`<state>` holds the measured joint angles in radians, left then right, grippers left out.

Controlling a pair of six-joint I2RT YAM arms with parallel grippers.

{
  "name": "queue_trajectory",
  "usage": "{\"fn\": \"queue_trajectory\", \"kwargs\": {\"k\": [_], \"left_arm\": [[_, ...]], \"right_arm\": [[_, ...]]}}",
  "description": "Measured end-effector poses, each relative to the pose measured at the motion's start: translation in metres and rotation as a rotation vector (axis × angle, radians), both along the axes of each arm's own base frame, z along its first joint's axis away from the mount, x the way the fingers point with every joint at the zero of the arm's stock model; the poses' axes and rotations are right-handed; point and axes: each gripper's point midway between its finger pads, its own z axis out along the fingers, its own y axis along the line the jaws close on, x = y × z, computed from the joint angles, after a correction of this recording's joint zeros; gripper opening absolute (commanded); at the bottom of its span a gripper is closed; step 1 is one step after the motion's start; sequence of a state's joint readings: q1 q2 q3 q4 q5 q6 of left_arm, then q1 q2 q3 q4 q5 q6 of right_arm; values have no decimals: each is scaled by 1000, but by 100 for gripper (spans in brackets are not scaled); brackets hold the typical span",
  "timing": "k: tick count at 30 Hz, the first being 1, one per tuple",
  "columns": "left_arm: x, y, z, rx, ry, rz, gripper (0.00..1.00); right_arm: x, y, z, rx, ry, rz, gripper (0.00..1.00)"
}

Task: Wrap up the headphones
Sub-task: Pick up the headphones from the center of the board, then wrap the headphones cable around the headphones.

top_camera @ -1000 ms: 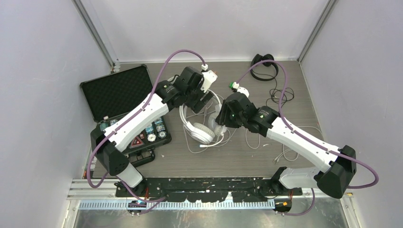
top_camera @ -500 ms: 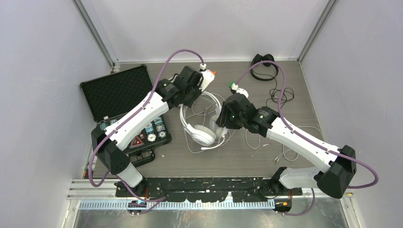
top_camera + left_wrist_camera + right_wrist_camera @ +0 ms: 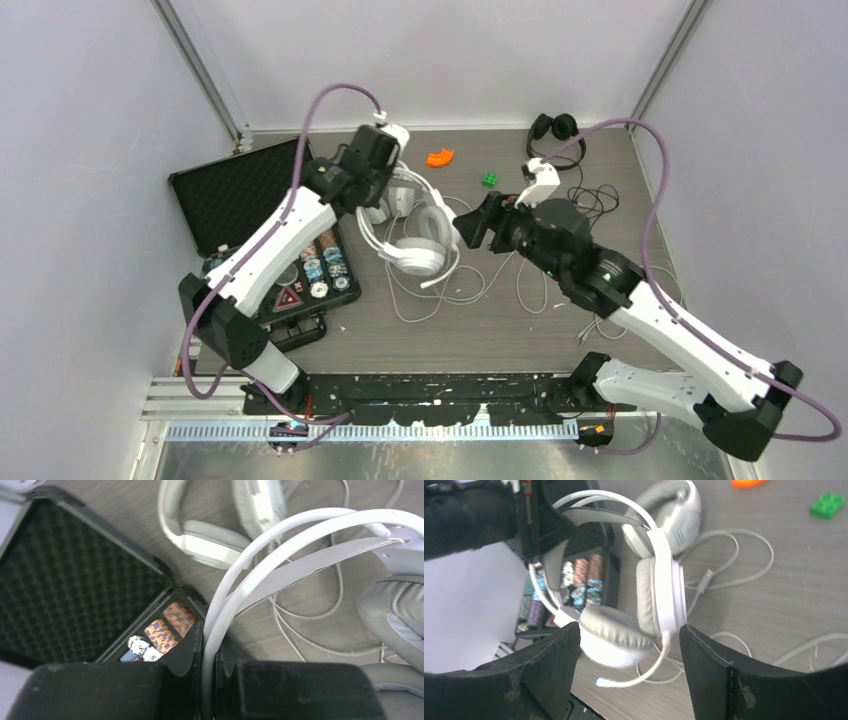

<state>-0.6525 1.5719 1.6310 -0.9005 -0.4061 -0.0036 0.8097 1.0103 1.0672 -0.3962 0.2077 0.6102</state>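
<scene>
Clamping smooth, arched white headphones (image 3: 420, 258) — left pincer (image 3: 209, 680).

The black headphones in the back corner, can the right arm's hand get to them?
Probably yes. The right hand is open and empty, and the black headphones lie uncovered farther back, beside that arm. Only its own purple cable arcs near them.

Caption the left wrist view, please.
Left gripper shut on white headset by its band; second headset and open case beyond.
</scene>
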Motion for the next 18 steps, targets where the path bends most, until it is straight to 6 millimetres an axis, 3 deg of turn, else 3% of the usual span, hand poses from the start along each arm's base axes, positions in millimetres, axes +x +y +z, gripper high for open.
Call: {"fn": "queue_trajectory", "kwargs": {"k": [3, 7, 12, 18], "left_arm": [[9, 24, 26, -69, -53, 106, 0], [10, 41, 80, -182, -153, 186, 0], [-10, 41, 141, -357, -260, 194, 0], [-29, 37, 165, -458, -241, 184, 0]], "right_arm": [[-8, -5, 27, 54, -146, 49, 77], [-14, -4, 33, 40, -281, 125, 77], [-16, 1, 16, -6, -381, 188, 75], [-14, 1, -35, -76, -407, 211, 75]]}}
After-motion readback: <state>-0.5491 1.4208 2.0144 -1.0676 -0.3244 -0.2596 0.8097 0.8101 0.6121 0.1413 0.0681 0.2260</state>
